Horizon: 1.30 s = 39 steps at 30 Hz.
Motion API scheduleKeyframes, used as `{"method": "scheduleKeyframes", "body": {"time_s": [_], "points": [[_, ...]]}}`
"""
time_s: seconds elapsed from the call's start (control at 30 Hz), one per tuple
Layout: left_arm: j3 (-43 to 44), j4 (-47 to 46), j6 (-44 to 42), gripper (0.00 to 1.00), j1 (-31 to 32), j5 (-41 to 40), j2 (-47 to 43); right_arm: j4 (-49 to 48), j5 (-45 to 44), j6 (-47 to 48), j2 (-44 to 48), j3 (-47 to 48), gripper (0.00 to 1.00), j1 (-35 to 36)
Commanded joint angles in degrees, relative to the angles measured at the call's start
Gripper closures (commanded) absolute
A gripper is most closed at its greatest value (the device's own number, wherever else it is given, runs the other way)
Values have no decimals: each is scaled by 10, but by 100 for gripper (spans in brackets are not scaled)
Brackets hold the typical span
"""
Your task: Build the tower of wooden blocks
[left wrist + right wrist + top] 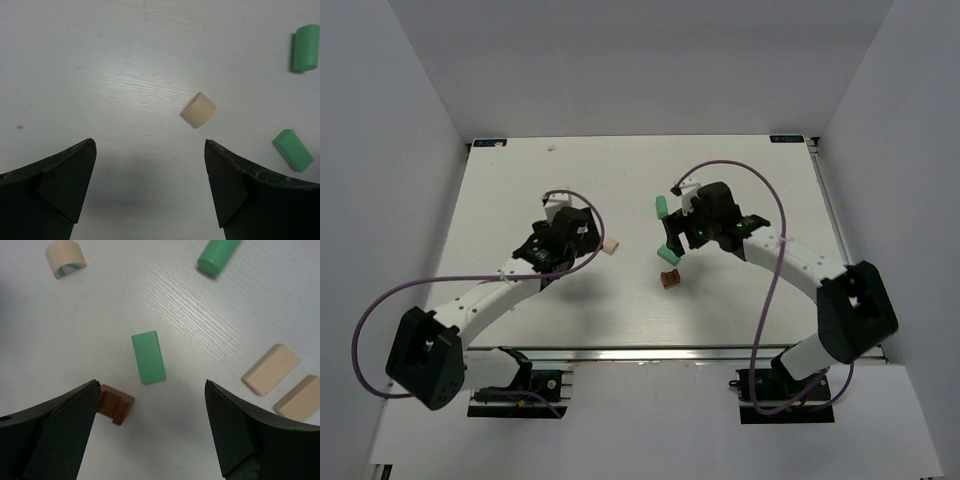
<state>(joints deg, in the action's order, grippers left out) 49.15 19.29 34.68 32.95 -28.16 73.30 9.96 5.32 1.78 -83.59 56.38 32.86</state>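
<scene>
The wood block tower is loose pieces lying flat on the white table (620, 320). A pale tan block (198, 110) lies ahead of my left gripper (150, 144), which is open and empty. A mint green cylinder (305, 48) and a mint green block (293, 150) show at that view's right. My right gripper (150, 383) is open above the green block (148, 357). The dark brown notched block (116, 404) sits beside its left finger. The tan block (66, 258), green cylinder (218, 254) and two tan planks (270, 369) lie around them. From above, the left gripper (590, 238) faces the tan block (611, 245); the right gripper (678, 232) is over the green ones.
White walls enclose the table on the left, right and back. A small pale speck (552, 147) lies near the far edge. Purple cables (775, 215) loop from both arms. In the top view the right arm covers the two tan planks.
</scene>
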Motion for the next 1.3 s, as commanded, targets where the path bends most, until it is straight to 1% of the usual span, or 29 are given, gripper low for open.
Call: {"method": "scheduleKeyframes", "body": {"time_s": [0.0,0.03,0.13,0.17,0.3,0.4,0.57,0.7,0.8,0.83,0.93,1.07,1.17,1.2,1.27], "points": [[-47,-22,21,2,-36,8,-68,17,10,80,-56,42,11,3],[-56,-20,19,2,-55,11,-74,21,29,92,-79,47,11,4],[-84,-21,18,2,-85,26,-83,38,44,137,-125,79,11,6],[-89,-23,15,2,-90,30,-83,57,49,159,-138,87,11,8],[-98,-23,4,2,-100,41,-79,98,39,197,-184,125,13,21],[-106,-36,-2,2,-106,46,-82,101,29,207,-210,134,14,23],[-111,-43,-5,2,-112,51,-80,96,52,225,-227,137,15,27],[-113,-46,-4,2,-115,53,-76,97,47,227,-245,145,20,30],[-114,-48,-4,2,-117,57,-72,92,57,230,-256,152,34,29],[-113,-47,-4,2,-117,58,-72,89,57,231,-261,153,54,30],[-114,-44,-7,2,-118,55,-72,90,58,234,-261,160,80,29],[-116,-44,-8,2,-119,47,-73,92,76,264,-240,167,91,30],[-119,-51,-13,2,-120,55,-73,117,64,311,-221,194,92,27],[-121,-52,-15,2,-120,54,-73,152,74,353,-214,203,91,22],[-128,-61,-21,2,-120,56,-78,186,80,392,-206,229,92,12]]}}
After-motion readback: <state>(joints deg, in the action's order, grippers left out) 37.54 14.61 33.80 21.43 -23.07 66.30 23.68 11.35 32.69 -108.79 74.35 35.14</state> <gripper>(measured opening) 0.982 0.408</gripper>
